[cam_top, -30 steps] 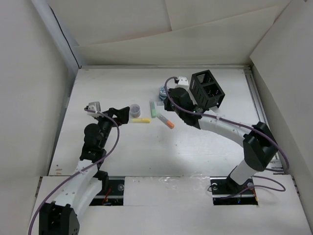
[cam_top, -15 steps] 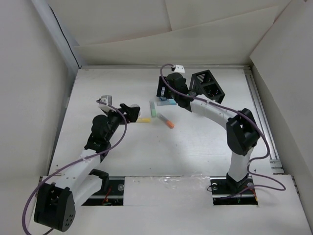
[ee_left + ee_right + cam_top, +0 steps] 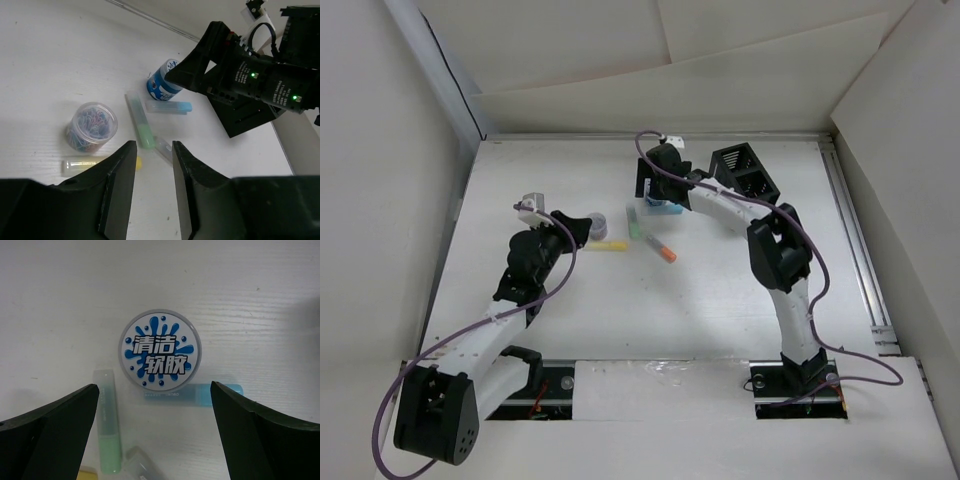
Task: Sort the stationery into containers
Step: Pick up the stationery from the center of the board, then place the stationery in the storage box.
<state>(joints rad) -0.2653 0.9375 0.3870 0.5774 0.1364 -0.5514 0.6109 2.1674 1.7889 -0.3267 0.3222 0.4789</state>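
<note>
The stationery lies in a cluster mid-table. It includes a clear jar of coloured clips (image 3: 91, 126), a yellow marker (image 3: 95, 164), a green marker (image 3: 140, 122), a light blue marker (image 3: 169, 107), a white marker with orange tip (image 3: 660, 248) and a round blue-and-white piece (image 3: 160, 351). My left gripper (image 3: 154, 150) hovers just short of the yellow and green markers, next to the jar. Its jaws stand narrowly apart with the ends of the yellow and orange-tipped markers showing between them. My right gripper (image 3: 154, 390) hangs wide open straight above the round piece and the blue marker (image 3: 200, 394), holding nothing. The black organizer (image 3: 745, 178) stands to its right.
White walls close in the table at the back and on both sides. The right arm (image 3: 775, 250) stretches from the near right edge across to the back middle. In the top view its wrist (image 3: 660, 175) covers the round piece.
The right gripper swung from beside the organizer back-left to above the round piece and opened wide. The left gripper reached forward to the jar and markers, and its jaws narrowed.
</note>
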